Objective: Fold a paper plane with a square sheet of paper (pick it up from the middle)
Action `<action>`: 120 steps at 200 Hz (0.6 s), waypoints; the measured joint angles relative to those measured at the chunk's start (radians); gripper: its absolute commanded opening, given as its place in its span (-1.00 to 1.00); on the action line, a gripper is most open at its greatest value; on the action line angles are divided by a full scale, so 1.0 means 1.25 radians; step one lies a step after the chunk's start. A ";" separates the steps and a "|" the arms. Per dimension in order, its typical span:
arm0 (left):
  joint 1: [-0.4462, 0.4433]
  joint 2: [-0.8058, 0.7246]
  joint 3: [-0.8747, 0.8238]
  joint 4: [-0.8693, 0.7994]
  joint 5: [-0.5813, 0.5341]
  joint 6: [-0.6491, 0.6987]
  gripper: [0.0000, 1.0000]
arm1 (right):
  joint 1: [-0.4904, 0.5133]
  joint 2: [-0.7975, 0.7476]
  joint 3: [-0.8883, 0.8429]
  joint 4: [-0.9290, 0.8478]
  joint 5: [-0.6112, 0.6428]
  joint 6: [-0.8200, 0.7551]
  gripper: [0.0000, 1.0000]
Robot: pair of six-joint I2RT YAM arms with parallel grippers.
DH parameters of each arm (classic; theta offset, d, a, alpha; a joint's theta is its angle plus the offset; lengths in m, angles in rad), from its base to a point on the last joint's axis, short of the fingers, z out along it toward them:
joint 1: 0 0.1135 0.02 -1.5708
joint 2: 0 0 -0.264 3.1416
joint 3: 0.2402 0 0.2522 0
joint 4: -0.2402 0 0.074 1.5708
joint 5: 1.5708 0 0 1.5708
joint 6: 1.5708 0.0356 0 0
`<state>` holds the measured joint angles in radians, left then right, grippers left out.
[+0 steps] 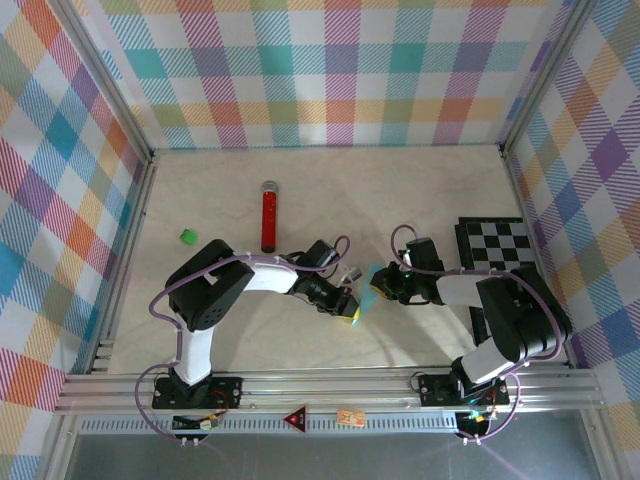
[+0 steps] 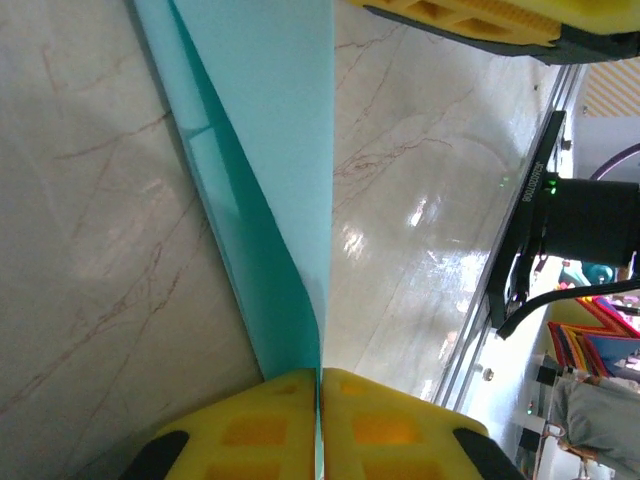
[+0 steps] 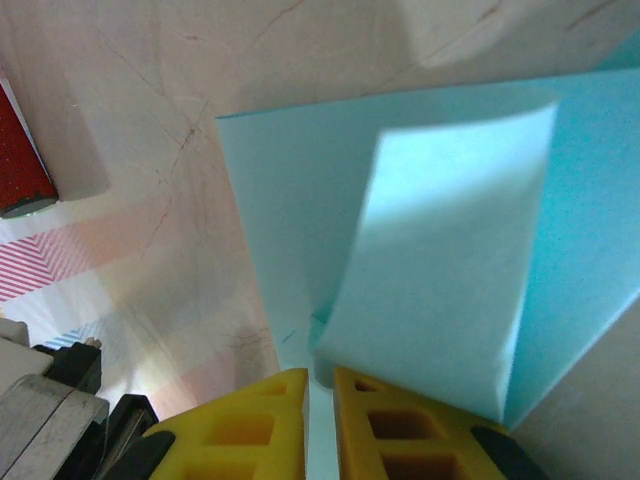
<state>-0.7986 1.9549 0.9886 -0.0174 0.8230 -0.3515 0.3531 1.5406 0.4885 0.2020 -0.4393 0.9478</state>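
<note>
Pinching from both sides: the left jaws have their yellow pads (image 2: pixel 290 395) pressed together on one edge of the square sheet of paper (image 2: pixel 270 140). The right jaws' pads (image 3: pixel 352 400) are closed on another edge, with only a thin slit where the paper passes through.

- Position: the sheet is held between the two arms on the near middle of the tabletop (image 1: pixel 400 190). From above it is a small cyan sliver (image 1: pixel 375 288), partly folded and lying on the tabletop.
- Handling (judged): very light, thin and limp. It will take a crease and keep it, and will crumple or tear if the two grips pull apart or twist against each other. A loose flap curls up in the right wrist view, so any unsupported part will sag. It is best held close to an edge or along a fold, with both grips moving together.
- Hard to tell: how many folds the sheet carries. Its far corners are cut off in both wrist views, and from above the wrists cover most of it.
- The red glittery tube (image 1: pixel 268 215) and the checkered board (image 1: pixel 497 243) lie well apart from it.
</note>
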 measured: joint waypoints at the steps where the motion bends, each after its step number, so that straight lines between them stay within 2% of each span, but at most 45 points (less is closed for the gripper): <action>1: 0.000 0.000 0.001 -0.002 -0.001 0.001 -0.73 | 0.000 0.000 0.000 0.000 0.000 0.000 -0.67; 31: -0.003 -0.032 -0.007 -0.036 -0.024 0.001 -0.42 | 0.000 0.000 0.000 0.000 0.000 0.000 -0.66; 56: -0.003 -0.086 -0.024 -0.048 -0.067 -0.030 -0.38 | 0.000 0.000 0.000 0.000 -0.001 0.000 -0.67; 67: -0.003 -0.103 -0.024 -0.041 -0.082 -0.046 -0.44 | 0.000 0.000 0.000 0.000 -0.001 0.000 -0.67; 101: -0.003 -0.121 -0.020 0.024 -0.099 -0.113 -0.86 | 0.000 0.000 0.000 0.000 -0.001 0.000 -0.67; 120: -0.004 -0.104 0.003 0.049 -0.086 -0.139 -0.92 | 0.000 0.000 0.000 0.000 -0.001 0.000 -0.67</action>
<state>-0.8036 1.8248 0.9920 0.0437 0.7158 -0.5259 0.3527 1.5410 0.4885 0.2020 -0.4404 0.9474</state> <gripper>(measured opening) 0.056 0.166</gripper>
